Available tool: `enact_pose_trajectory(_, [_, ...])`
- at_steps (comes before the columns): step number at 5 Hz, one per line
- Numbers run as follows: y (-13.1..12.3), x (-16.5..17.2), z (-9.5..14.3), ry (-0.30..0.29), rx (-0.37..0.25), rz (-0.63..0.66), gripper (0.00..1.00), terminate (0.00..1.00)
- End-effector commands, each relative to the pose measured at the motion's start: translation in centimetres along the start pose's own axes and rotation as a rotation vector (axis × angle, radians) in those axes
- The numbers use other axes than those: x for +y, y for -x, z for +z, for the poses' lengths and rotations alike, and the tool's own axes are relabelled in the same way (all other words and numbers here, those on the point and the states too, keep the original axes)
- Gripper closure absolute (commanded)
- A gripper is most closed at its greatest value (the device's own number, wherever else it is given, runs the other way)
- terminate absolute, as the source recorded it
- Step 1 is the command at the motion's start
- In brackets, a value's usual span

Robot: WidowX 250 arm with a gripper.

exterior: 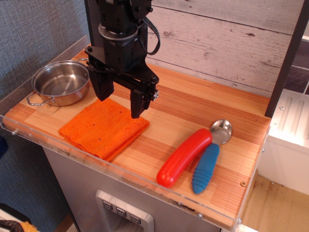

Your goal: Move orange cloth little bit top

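the hand point(120, 105) is hanging with its two fingers spread wide apart, gripping nothing, its tips hovering over the far edge of the orange cloth point(103, 127). the cloth is lying flat near the front left edge of the table point(193, 104), just beside a steel pot point(61, 83).
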State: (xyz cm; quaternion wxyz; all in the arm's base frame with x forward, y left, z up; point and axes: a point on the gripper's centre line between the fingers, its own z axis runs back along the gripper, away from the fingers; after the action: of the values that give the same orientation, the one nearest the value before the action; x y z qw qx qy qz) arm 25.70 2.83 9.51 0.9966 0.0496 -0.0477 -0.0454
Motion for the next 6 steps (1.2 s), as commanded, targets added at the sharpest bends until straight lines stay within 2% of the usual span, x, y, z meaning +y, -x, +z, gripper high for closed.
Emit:
enact_pose_trajectory(1, [0.0, 0.0, 0.0, 0.0, 0.0, 0.0, 0.0, 0.0])
enact_pose_trajectory(2, [0.6, 2.2, -1.0, -0.056, 0.017, -0.006, 0.0, 0.0])
enact_pose_trajectory(4, [2.7, 5.7, -3.0, -0.063, 0.004, 0.017, 0.0, 0.0])
enact_pose_trajectory(6, [2.0, 5.5, -7.4, 0.027, 0.039, -0.008, 0.0, 0.0])
